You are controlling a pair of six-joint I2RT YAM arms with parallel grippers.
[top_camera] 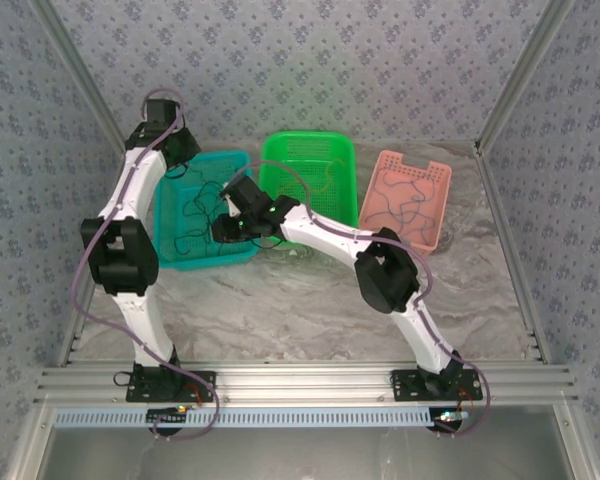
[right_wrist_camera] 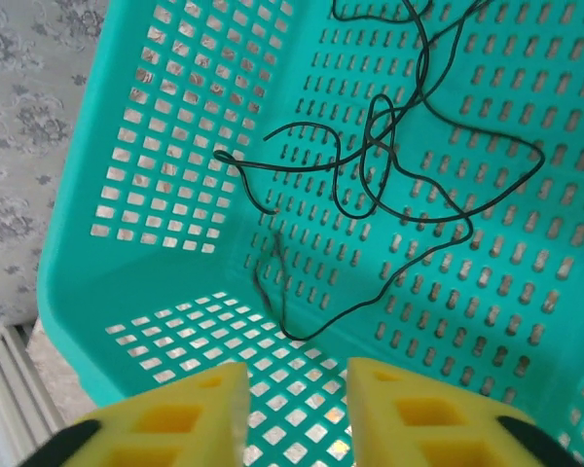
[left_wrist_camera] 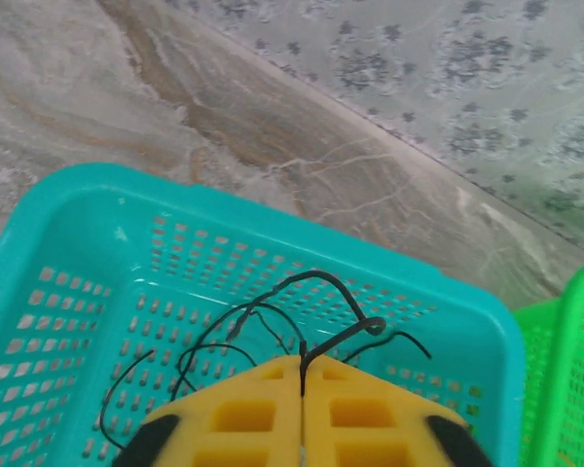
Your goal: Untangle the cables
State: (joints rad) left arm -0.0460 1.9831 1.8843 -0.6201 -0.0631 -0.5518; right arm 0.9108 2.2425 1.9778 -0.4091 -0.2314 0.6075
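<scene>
Your left end effector has its yellow pads pressed together on a black cable. The wire comes right out of the seam between them and loops up and away over the floor of the teal basket. Your right end effector is the opposite: pads apart with a clear gap, nothing between them, just perforated basket floor underneath. Straight ahead of that gap sits the knotted part of the cables, a few crossed loops, with one long strand sweeping back toward the pads and then off to the right in that view. So the free arm looks like the one closer to the loose knot, and I'd say the strands mostly run away from its pads rather than across them. From above, both wrists are over the same teal basket at the far left of the surface, left one at its far corner, right one reaching in from the right side. The walls box you in at the back and sides and the green basket sits just beside it, so upward or toward the front rail looks like your real room to pull things apart.
</scene>
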